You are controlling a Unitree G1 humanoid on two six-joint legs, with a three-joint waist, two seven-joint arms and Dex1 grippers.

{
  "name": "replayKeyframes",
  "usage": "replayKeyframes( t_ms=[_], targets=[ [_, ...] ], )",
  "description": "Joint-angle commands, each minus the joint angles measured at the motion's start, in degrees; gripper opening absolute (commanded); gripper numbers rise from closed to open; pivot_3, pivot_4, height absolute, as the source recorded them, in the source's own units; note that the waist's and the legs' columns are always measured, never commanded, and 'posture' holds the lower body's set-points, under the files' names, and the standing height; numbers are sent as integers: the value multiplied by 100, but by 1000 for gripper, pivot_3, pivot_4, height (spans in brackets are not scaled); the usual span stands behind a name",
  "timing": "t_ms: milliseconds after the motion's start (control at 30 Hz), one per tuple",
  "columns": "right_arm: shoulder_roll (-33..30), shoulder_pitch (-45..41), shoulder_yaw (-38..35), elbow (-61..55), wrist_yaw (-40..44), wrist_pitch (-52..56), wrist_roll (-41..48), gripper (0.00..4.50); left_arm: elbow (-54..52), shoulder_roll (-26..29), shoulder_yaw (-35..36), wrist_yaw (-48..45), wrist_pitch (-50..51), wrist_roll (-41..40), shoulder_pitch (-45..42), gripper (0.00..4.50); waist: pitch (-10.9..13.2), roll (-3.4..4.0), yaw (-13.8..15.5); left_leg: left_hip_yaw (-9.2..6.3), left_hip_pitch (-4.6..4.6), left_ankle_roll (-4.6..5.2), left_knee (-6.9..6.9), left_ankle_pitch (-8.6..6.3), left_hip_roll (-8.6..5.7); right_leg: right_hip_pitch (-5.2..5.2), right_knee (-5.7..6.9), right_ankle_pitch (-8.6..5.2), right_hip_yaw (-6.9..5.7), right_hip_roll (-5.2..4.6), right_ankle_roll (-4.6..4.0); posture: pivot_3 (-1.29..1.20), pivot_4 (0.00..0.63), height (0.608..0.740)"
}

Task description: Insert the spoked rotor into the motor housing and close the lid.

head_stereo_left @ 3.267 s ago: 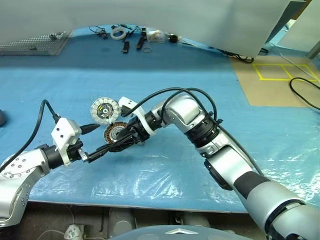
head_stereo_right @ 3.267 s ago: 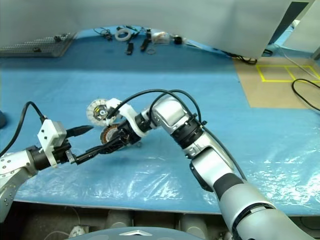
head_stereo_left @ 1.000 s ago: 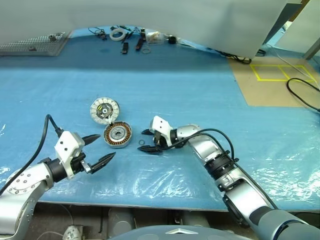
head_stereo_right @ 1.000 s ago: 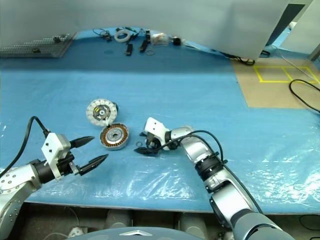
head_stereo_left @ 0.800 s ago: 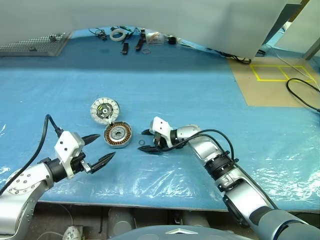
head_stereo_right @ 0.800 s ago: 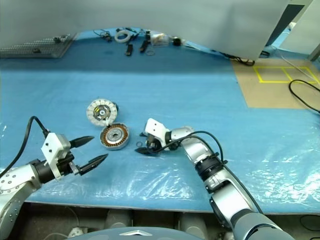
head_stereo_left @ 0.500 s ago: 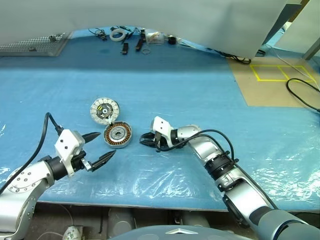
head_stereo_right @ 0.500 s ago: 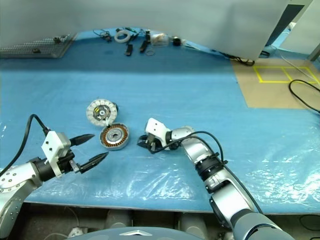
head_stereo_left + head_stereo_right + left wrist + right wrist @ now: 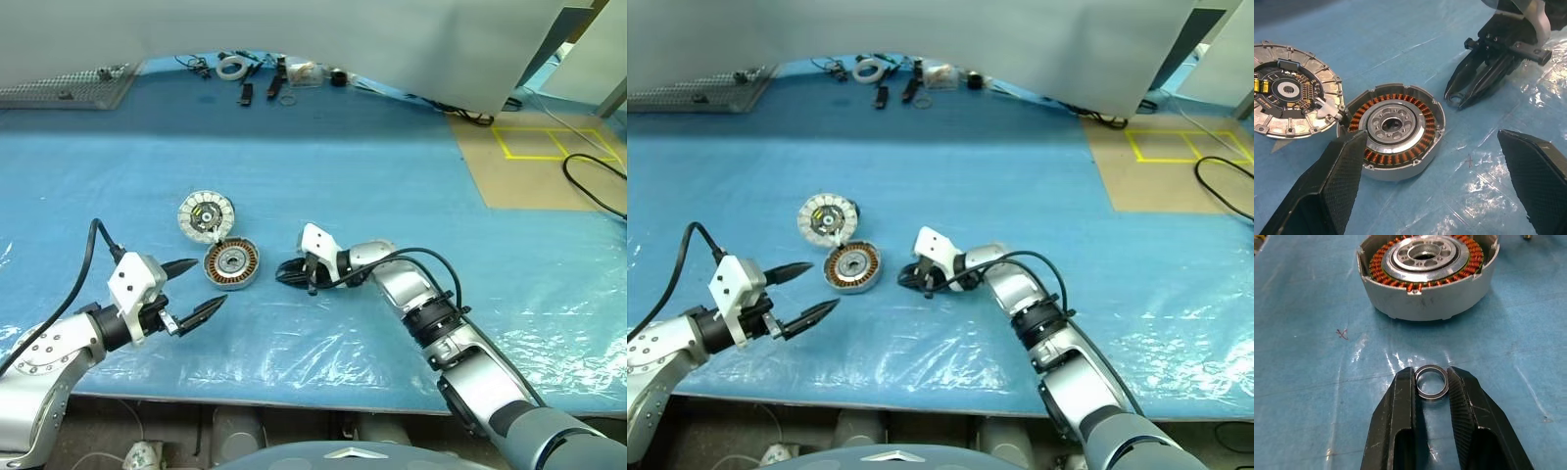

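The motor housing (image 9: 231,264), a silver-rimmed disc with copper windings, lies face up on the blue sheet. The lid (image 9: 206,215), a white segmented disc with a dark centre, touches its far-left rim. The spoked rotor is out of view. My right gripper (image 9: 1431,377) is shut on a small metal ring (image 9: 1431,383), just right of the housing (image 9: 1425,269) and low over the sheet. My left gripper (image 9: 210,281) stands open near the housing's front left, with nothing between its fingers (image 9: 1337,181). The left wrist view shows the housing (image 9: 1393,125), the lid (image 9: 1290,95) and my right gripper (image 9: 1454,100).
Small tools and a tape roll (image 9: 233,67) lie at the table's back edge, a metal mesh tray (image 9: 69,86) at the back left. To the right is a brown surface with yellow tape (image 9: 549,142) and a black cable (image 9: 598,181). Crinkled clear plastic covers the front of the sheet.
My right gripper, open around the small ring a second ago, has shut on it. Earlier still, that arm reached over the housing. The left gripper has stayed put.
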Motion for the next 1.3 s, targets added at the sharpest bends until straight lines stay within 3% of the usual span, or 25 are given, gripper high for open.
replayKeyframes(
  t_ms=[33,267,633,1300],
  targets=[
    [-29,-305,-192,-478,223,74,270,580,-21,73,157,-20,-127,13,-32,4500,0,0,-3,0,0,0,0,0,0,0,0,0,0,0,0,0,150,740],
    [278,-739,-199,-304,221,-22,324,580,137,105,189,-2,-221,73,-162,4500,0,0,-9,0,-3,0,-2,0,1,-5,0,1,0,1,2,0,150,740],
    [1300,-1251,-132,1142,-387,-840,10,580,452,250,363,-127,-312,83,-337,4500,1,1,-1,-1,-28,-1,-2,0,0,-17,-7,10,-8,-1,17,0,150,740],
    [1828,-1493,-51,2214,-470,-1371,-358,580,374,156,247,-15,-374,114,-327,4500,2,4,-16,-1,-27,-1,-3,0,3,-20,-1,10,-8,-2,16,0,150,740]
  ],
)
